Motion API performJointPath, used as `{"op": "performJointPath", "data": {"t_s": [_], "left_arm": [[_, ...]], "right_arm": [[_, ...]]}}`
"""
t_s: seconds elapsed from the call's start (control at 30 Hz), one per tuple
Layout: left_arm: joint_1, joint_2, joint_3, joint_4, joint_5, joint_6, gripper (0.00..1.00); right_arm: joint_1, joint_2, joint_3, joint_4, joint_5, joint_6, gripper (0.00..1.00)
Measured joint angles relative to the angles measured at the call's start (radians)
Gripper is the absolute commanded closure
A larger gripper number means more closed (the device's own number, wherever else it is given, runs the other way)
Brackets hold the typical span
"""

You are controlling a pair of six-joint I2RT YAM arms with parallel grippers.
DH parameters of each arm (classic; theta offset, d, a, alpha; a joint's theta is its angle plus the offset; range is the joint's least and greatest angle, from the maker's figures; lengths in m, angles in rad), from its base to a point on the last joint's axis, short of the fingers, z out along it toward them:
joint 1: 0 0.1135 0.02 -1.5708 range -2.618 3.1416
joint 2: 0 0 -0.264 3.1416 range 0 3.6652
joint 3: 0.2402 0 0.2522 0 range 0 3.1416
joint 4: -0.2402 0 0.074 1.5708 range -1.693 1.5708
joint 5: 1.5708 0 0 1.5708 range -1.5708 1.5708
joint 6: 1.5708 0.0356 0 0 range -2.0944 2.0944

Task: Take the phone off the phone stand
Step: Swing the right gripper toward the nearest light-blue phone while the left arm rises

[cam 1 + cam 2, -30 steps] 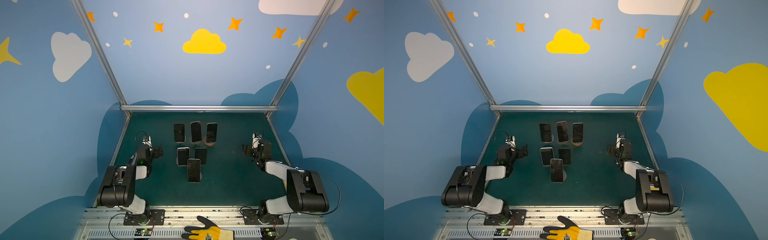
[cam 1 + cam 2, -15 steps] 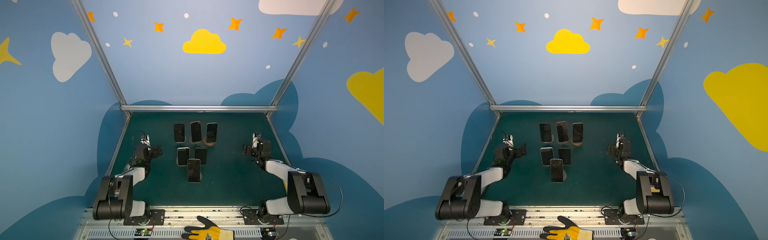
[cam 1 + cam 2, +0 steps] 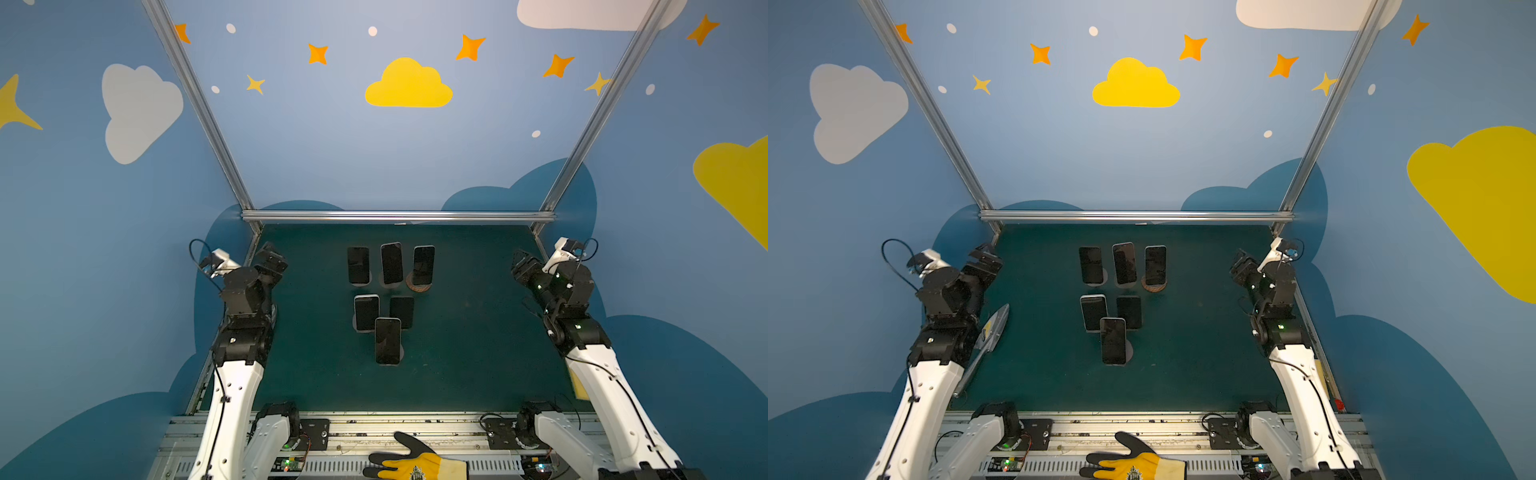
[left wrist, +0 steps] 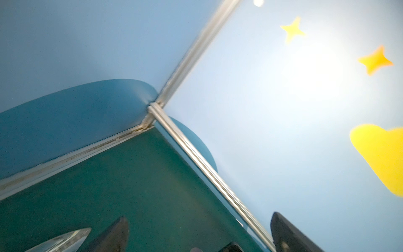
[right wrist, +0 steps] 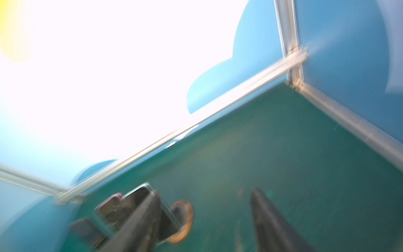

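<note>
Several dark phones stand upright on stands in the middle of the green mat in both top views. The front phone (image 3: 387, 340) is nearest, two stand behind it (image 3: 366, 312), and three form the back row (image 3: 391, 263). The back right phone (image 3: 424, 264) rests on a round wooden phone stand (image 3: 419, 286), which also shows blurred in the right wrist view (image 5: 183, 218). My left gripper (image 3: 270, 259) (image 4: 196, 231) hangs open near the back left corner, far from the phones. My right gripper (image 3: 521, 266) (image 5: 205, 218) is open and empty at the right side.
An aluminium rail (image 3: 395, 216) closes the mat's far edge, and blue walls stand on both sides. A yellow and black glove (image 3: 415, 463) lies on the front frame. A shiny silvery piece (image 3: 992, 332) lies at the mat's left edge beside my left arm.
Both arms have unfolded and lifted, carrying the grippers up and outward toward the back corners. The phones have not moved.
</note>
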Motion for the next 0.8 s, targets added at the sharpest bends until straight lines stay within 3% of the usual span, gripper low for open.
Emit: {"op": "performJointPath", "data": {"t_s": [0.17, 0.33, 0.47, 0.67, 0.8], "left_arm": [[0.032, 0.134, 0.114, -0.137, -0.013, -0.134, 0.0], [0.029, 0.264, 0.191, -0.13, 0.161, -0.175, 0.0], [-0.029, 0.339, 0.187, -0.166, 0.264, -0.203, 0.0], [-0.133, 0.321, 0.138, -0.204, 0.341, -0.204, 0.0], [-0.159, 0.245, 0.112, -0.169, 0.347, -0.201, 0.0]], "right_arm": [[0.224, 0.039, 0.141, -0.283, 0.03, 0.001, 0.37], [0.445, -0.077, 0.119, -0.459, 0.172, 0.035, 0.39], [0.623, -0.108, 0.108, -0.576, 0.312, 0.135, 0.37], [0.917, -0.05, 0.105, -0.663, 0.509, 0.271, 0.25], [1.06, 0.042, 0.117, -0.666, 0.597, 0.311, 0.23]]}}
